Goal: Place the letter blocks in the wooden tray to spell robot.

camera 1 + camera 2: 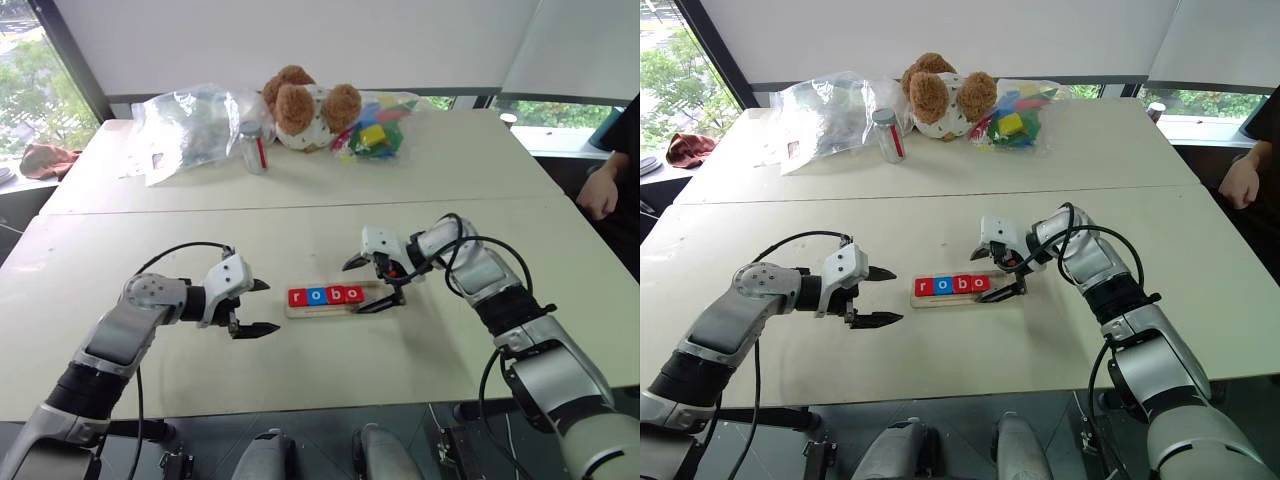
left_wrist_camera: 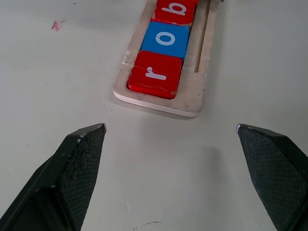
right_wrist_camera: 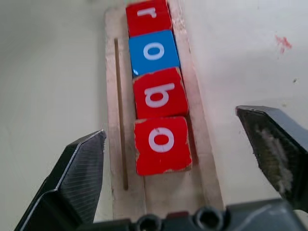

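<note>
On the pale table (image 1: 150,250) the wooden tray (image 1: 300,311) holds four letter blocks (image 1: 325,295) reading r-o-b-o, with the left claw (image 1: 257,307) spread apart beside one end and the right claw (image 1: 368,284) spread apart over the other.

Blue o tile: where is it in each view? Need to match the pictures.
Left eye: blue o tile, second in the tray, table centre.
Right eye, second from the tray's left end.
Left wrist, between the r tile and the b tile.
Right wrist, between r and b.
Shared landmark: the r tile at the tray's end.
</note>
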`<state>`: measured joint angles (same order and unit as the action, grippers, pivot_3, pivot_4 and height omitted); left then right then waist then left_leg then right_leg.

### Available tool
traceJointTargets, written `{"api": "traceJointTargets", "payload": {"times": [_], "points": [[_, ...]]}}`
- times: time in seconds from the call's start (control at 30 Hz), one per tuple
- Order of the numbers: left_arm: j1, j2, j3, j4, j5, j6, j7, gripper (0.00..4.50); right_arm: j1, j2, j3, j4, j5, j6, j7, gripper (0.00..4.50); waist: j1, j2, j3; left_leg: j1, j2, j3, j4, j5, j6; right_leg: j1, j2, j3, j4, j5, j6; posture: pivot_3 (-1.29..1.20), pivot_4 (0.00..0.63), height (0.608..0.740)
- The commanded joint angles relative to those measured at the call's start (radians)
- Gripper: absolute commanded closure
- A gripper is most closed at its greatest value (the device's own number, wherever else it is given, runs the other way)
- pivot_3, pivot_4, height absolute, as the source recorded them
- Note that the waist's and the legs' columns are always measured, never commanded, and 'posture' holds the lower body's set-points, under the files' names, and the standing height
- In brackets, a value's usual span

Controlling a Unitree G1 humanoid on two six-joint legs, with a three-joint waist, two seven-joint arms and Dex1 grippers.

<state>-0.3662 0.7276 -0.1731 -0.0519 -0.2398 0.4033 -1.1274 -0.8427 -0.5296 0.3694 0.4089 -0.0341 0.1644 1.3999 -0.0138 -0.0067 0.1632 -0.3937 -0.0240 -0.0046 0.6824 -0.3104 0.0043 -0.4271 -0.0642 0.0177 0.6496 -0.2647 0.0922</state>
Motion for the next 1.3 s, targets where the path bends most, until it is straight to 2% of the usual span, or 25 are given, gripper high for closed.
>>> {"api": "traceJointTargets", "payload": {"times": [0.03, 0.37, 0.73, 1.07, 1.23, 1.3], "points": [[-0.018, 0.000, 0.014, -0.008, -0.002, -0.019, -0.001, 0.00, -0.007, -0.024, -0.050, -0.064, 0.024, 0.000, -0.022, 0.05, 0.000, 0.000, 0.000, 0.000, 0.000, 0.000, 0.000, 0.000, 0.000, 0.000, 0.000, 0.000, 0.000, 0.000, 0.000, 0.00, 0.150, 0.740], [-0.032, -0.006, 0.008, 0.009, 0.005, -0.026, -0.008, 0.00, 0.047, -0.049, -0.021, -0.095, -0.004, -0.048, -0.052, 0.05, 0.000, 0.000, 0.000, 0.000, 0.000, 0.000, 0.000, 0.000, 0.000, 0.000, 0.000, 0.000, 0.000, 0.000, 0.000, 0.00, 0.150, 0.740], [-0.023, -0.003, 0.012, 0.006, 0.007, -0.024, -0.007, 0.00, 0.003, -0.018, -0.018, 0.019, -0.031, -0.090, -0.091, 0.05, 0.000, 0.000, 0.000, 0.000, 0.000, 0.000, 0.000, 0.000, 0.000, 0.000, 0.000, 0.000, 0.000, 0.000, 0.000, 0.00, 0.150, 0.740], [-0.022, -0.013, 0.006, -0.001, 0.006, -0.021, -0.002, 0.00, 0.000, -0.024, -0.025, 0.019, -0.035, -0.116, -0.098, 0.05, -0.001, 0.000, 0.000, 0.000, 0.000, 0.000, 0.000, 0.000, 0.000, 0.000, 0.000, 0.000, 0.000, 0.000, 0.000, 0.00, 0.150, 0.740], [-0.017, -0.006, 0.021, -0.021, -0.004, -0.017, -0.002, 0.00, 0.082, -0.093, -0.126, -0.219, 0.055, 0.074, -0.113, 0.05, 0.004, 0.000, 0.000, -0.001, 0.000, -0.001, 0.000, 0.000, 0.000, 0.000, 0.000, 0.000, 0.000, 0.000, 0.000, 0.00, 0.150, 0.740], [-0.018, -0.009, 0.042, -0.059, -0.036, 0.009, 0.000, 0.00, 0.118, -0.101, -0.238, -0.333, 0.098, 0.245, -0.218, 0.05, 0.003, 0.000, 0.000, -0.001, 0.000, -0.001, 0.000, 0.000, 0.000, 0.000, 0.000, 0.000, 0.000, 0.000, 0.000, 0.00, 0.150, 0.740]]}}
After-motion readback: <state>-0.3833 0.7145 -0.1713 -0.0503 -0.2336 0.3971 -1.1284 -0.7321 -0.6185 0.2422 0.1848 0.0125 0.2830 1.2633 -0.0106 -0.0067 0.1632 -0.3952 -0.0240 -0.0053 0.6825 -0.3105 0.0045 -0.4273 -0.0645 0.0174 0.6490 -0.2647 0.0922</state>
